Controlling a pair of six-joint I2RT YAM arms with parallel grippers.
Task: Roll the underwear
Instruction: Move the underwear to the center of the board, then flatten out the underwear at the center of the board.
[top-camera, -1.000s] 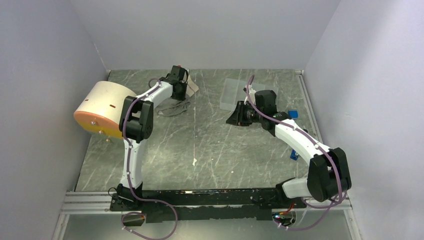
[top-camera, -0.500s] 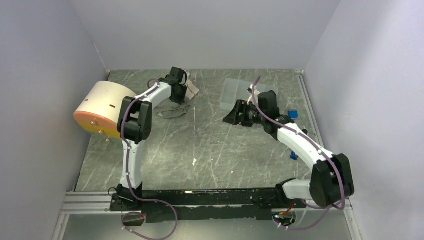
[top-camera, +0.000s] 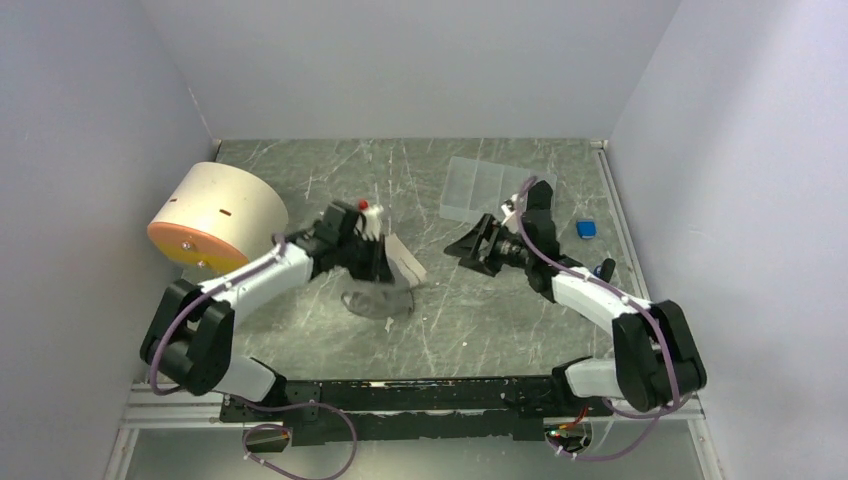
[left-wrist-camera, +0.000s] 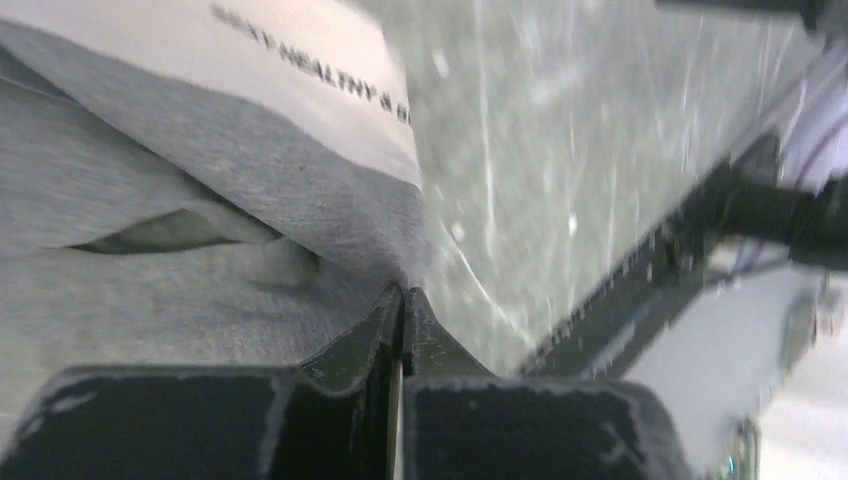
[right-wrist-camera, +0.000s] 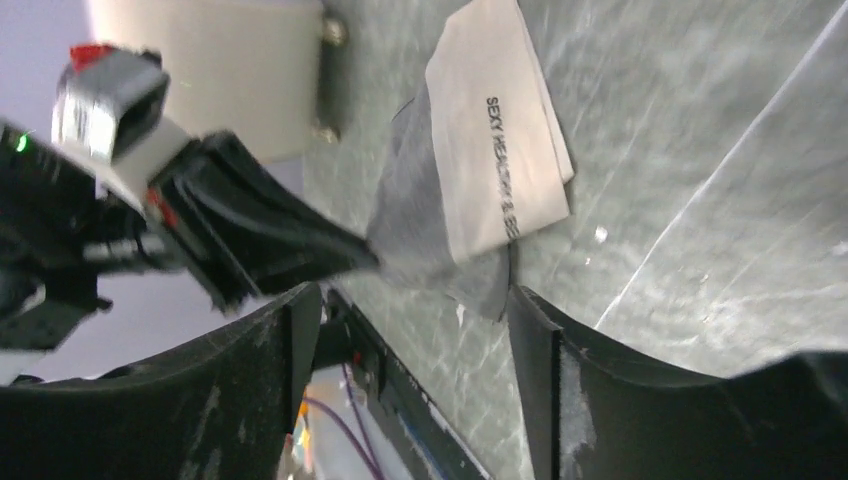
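Observation:
The underwear (top-camera: 380, 298) is grey with a white printed waistband. It hangs crumpled over the middle of the table, its lower part touching the surface. My left gripper (top-camera: 387, 273) is shut on an edge of the grey fabric; in the left wrist view its jaws (left-wrist-camera: 403, 293) are pressed together just below the waistband, with the underwear (left-wrist-camera: 200, 200) spreading to the left. My right gripper (top-camera: 468, 250) stands open a short way to the right of the cloth, with nothing between its fingers. Between its spread jaws, the right wrist view shows the underwear (right-wrist-camera: 480, 170) and the left gripper (right-wrist-camera: 362, 258).
A round beige tub (top-camera: 212, 213) with an orange rim lies at the left. A clear plastic tray (top-camera: 478, 185) sits at the back right. A small blue object (top-camera: 587, 229) lies near the right wall. The black rail (top-camera: 420, 395) runs along the near edge.
My left arm has swung from the back of the table to the near middle, shutting on the underwear and bringing it along. My right gripper has opened wide and dropped lower toward the cloth.

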